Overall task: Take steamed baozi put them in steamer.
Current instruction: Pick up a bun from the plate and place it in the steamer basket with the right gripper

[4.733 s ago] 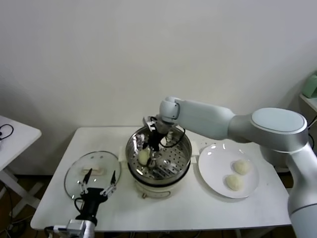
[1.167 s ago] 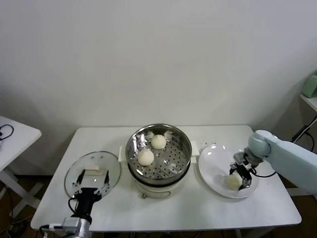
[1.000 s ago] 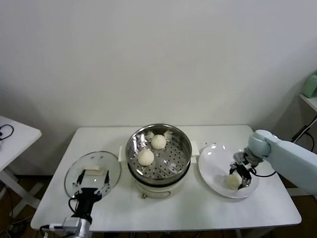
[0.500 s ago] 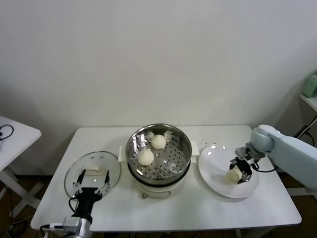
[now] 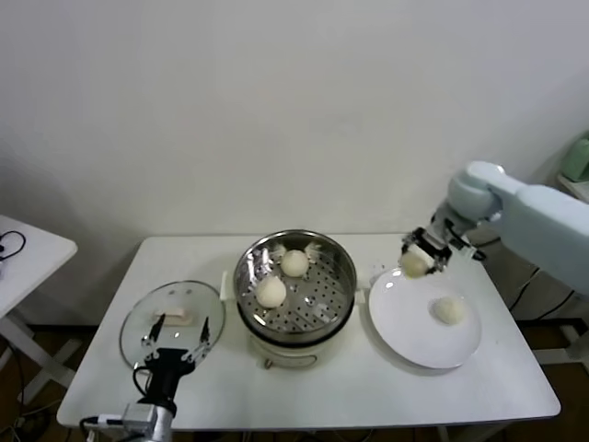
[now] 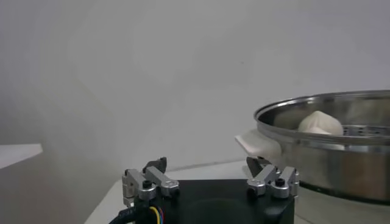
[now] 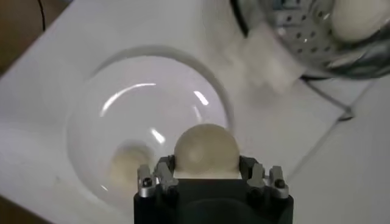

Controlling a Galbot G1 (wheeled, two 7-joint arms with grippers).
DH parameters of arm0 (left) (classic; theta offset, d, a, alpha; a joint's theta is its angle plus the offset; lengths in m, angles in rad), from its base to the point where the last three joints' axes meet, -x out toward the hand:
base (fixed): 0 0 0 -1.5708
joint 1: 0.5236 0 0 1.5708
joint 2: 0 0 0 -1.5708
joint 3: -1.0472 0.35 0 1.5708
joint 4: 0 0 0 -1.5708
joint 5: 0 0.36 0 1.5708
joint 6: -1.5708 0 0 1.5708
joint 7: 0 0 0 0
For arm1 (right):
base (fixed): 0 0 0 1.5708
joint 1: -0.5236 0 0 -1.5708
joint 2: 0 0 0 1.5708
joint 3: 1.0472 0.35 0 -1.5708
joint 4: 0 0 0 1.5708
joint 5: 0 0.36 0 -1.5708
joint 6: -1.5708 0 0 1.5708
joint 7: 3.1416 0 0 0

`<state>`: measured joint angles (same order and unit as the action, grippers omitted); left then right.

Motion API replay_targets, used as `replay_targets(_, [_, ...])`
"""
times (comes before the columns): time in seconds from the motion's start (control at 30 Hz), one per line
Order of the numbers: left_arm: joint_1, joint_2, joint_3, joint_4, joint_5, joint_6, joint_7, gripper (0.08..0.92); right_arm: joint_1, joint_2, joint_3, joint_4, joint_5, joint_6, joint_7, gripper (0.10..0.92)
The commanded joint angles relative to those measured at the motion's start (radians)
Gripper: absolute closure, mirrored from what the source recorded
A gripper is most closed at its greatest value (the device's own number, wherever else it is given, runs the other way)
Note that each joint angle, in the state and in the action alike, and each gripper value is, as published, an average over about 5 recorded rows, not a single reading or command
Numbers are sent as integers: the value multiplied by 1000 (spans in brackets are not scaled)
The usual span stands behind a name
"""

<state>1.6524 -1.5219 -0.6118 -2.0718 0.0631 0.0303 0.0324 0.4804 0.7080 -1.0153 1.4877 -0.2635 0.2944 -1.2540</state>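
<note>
Right gripper (image 5: 416,261) is lifted above the plate's (image 5: 405,318) far-left rim, at about 11 o'clock of it, jaws closed on one baozi (image 5: 413,264). Another bun (image 5: 449,310) lies on the plate toward 3 o'clock. Two buns (image 5: 294,263) (image 5: 271,292) sit in the steamer (image 5: 342,265), left of the plate. Left gripper (image 5: 178,335) hangs at the table's (image 5: 368,391) near-left edge by the lid (image 5: 138,322), jaws spread wide, holding nothing.

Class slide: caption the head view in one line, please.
Right gripper lifts a baozi above the plate, two already in the steamer.
</note>
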Motion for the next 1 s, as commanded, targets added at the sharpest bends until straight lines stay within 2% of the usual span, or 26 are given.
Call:
replay_targets(0.03, [0, 1, 3, -4, 4, 6, -5, 177, 239, 111, -45, 182, -118, 170, -11, 347])
replay_targets(0.27, [4, 4, -7, -2, 1, 3, -8, 177, 151, 252, -38, 213, -170, 168, 6, 350])
replay_targets(0.57, [22, 0, -31, -9, -11, 5, -4, 177, -13, 421, -48, 143, -200, 162, 16, 355])
replay_targets(1.0, [37, -4, -37, 3, -12, 4, -5, 177, -43, 446, -144, 95, -95, 179, 24, 355])
